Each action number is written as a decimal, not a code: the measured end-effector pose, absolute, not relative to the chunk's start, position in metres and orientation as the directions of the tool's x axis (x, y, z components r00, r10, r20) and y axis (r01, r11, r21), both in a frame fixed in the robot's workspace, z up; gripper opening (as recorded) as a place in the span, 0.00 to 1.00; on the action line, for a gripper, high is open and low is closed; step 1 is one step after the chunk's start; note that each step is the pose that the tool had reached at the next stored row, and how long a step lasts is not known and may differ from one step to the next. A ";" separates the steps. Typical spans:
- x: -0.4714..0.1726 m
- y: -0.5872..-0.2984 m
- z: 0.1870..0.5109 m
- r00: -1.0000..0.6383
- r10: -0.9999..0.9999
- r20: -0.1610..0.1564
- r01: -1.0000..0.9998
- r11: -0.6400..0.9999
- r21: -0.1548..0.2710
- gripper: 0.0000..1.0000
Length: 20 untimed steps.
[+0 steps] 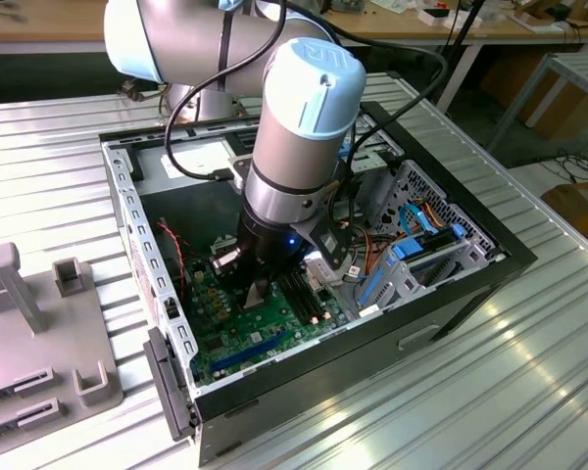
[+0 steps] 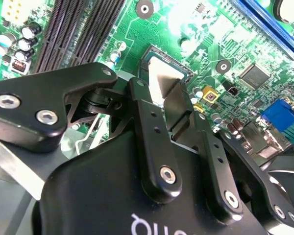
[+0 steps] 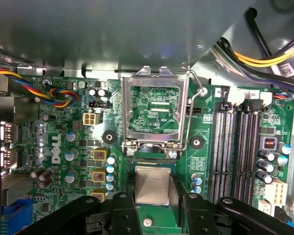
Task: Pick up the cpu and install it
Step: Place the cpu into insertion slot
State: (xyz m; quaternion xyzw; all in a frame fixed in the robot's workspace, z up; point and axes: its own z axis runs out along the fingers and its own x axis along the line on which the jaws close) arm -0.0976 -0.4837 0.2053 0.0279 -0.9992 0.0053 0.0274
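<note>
cpu (image 2: 161, 73) partly covered by the gripper (image 2: 159, 89) in the second wrist view, gripper base cut off by the picture's edge in both wrist views, socket area of the motherboard (image 1: 237, 338) hidden behind the arm (image 1: 294, 147) in the exterior view

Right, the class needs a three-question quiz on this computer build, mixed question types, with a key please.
1. True or false: the hinged metal frame is flipped open.
2. The silver chip sits: A) on the table, B) right beside the frame's hinge, C) on the blue connector.
3. What do the black memory slots hold?
Key: 1 true; 2 B; 3 nothing, they are empty.
</note>
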 end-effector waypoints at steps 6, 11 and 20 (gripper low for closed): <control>-0.099 -0.484 0.205 -0.997 -0.052 0.055 -0.052 0.999 -0.009 0.40; -0.099 -0.484 0.205 -0.997 -0.051 0.055 -0.051 0.999 -0.009 0.40; -0.104 -0.483 0.205 -0.998 -0.050 0.043 -0.051 0.999 -0.010 0.48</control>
